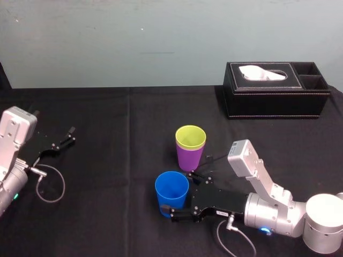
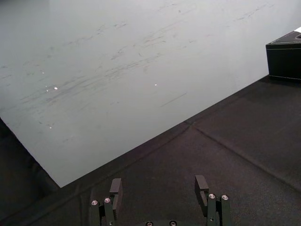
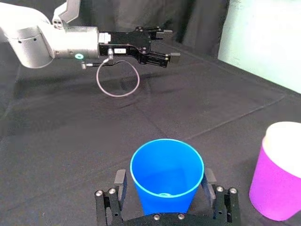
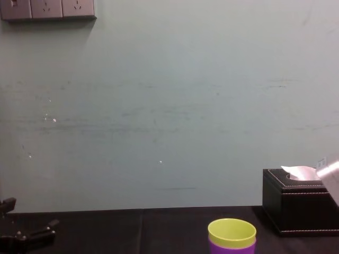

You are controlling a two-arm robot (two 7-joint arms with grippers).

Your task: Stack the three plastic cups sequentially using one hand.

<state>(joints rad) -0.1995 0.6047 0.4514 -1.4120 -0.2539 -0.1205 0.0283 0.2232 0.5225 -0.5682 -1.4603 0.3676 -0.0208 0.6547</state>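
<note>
A yellow-green cup [image 1: 191,136] sits nested inside a purple cup [image 1: 190,157] near the middle of the black table. The pair also shows in the chest view, yellow-green cup [image 4: 231,232] above purple cup [image 4: 231,247]. A blue cup [image 1: 171,189] stands upright just in front and to the left of them. My right gripper [image 1: 178,193] lies low on the table, open, with one finger on each side of the blue cup [image 3: 165,174]. The purple cup [image 3: 277,183] stands close beside it. My left gripper [image 1: 63,140] rests open at the far left, with nothing between its fingers [image 2: 115,186].
A black tissue box [image 1: 276,88] stands at the back right of the table, by the pale green wall. A loose cable loop [image 1: 51,184] hangs by the left arm. Bare black cloth [image 1: 118,139] lies between the left gripper and the cups.
</note>
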